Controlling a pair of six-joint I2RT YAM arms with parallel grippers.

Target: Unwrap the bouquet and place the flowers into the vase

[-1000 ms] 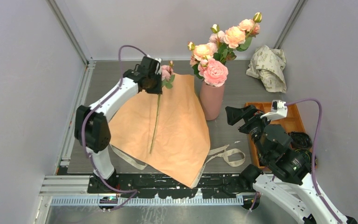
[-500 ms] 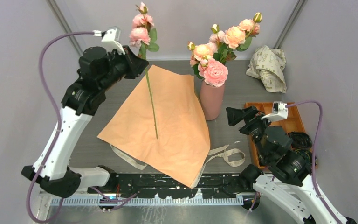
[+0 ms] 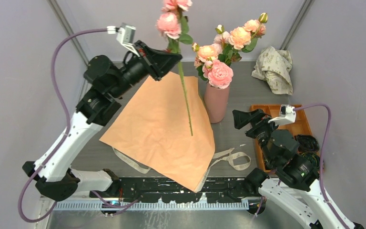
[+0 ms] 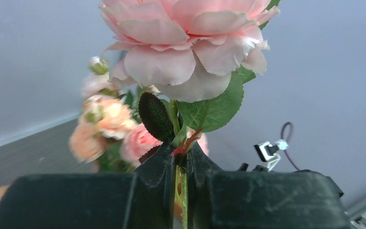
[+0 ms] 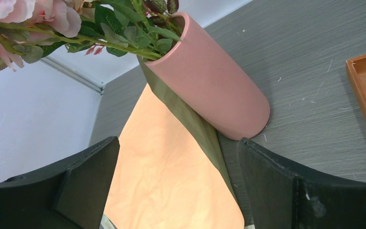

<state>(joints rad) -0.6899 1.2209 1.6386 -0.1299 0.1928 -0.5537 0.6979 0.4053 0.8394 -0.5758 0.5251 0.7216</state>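
Well, the left claw (image 4: pixel 181 164) pinches one flower stalk (image 3: pixel 186 100) above the worktop (image 3: pixel 240 90), its top bloom cut off. The right claw (image 3: pixel 237 119) gapes open near the vase (image 3: pixel 217 102).

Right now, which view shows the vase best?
Right wrist: the vase is close up, rim and base both visible. Top external shows it whole, but blooms cover its mouth. Left wrist catches only blurred blooms behind the held flower.

The top bloom (image 3: pixel 176 4) of the upright stalk (image 3: pixel 185 95) runs off the overhead view's upper edge. In the left wrist view, the flowers (image 4: pixel 107 129) at centre left are blurred.
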